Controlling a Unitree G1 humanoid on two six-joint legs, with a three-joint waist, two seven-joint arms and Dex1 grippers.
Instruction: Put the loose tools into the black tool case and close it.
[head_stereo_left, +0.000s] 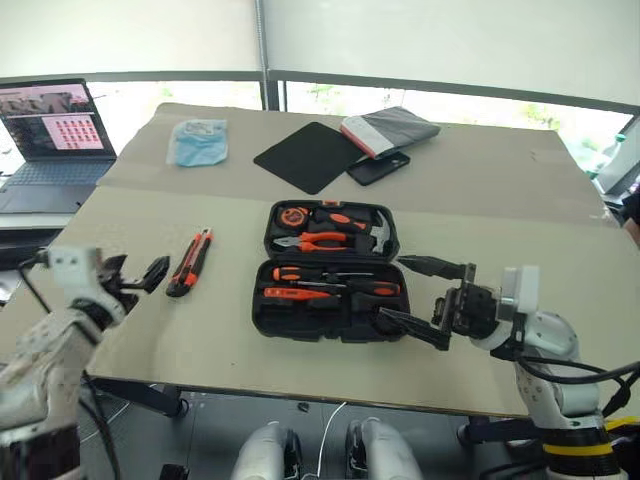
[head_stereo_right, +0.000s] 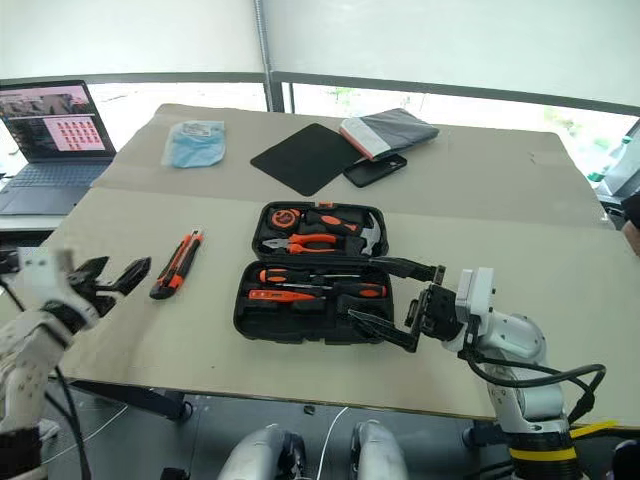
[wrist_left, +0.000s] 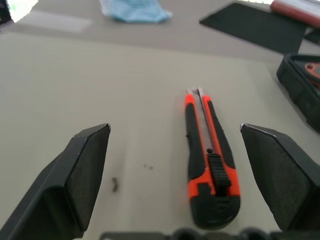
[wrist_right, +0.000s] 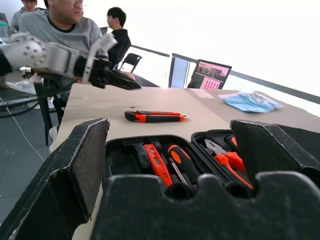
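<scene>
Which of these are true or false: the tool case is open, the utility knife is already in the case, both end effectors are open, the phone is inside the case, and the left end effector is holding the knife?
1. The black tool case lies open. True.
2. The utility knife is in the case. False: it lies on the table to the left of the case.
3. Both end effectors are open. True: the left end effector and the right end effector both stand wide apart.
4. The black phone is inside the case. False: it lies on the table beyond the case, beside the black mat.
5. The left end effector holds the knife. False: it is near the knife, holding nothing.
</scene>
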